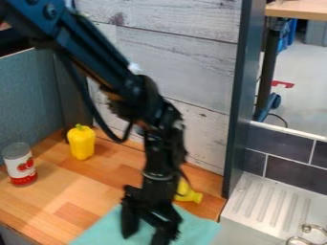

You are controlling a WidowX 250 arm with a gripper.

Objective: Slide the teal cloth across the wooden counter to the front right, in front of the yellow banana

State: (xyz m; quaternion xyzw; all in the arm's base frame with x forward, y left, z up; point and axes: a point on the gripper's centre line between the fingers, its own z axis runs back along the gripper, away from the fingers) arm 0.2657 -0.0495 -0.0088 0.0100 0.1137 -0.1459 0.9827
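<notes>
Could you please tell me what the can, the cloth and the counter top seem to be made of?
The can looks like metal, with a dull grey lid and a printed, probably paper, label. The cloth seems to be matte woven or felt-like fabric, judging by its soft, flat spread. The counter top appears to be wood, or a wood-look laminate, in blocks of varying tone.

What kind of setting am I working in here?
Likely a toy kitchen set up in a lab or workshop: a wooden counter, a tomato-pictured can and a white ridged drainboard.
</notes>
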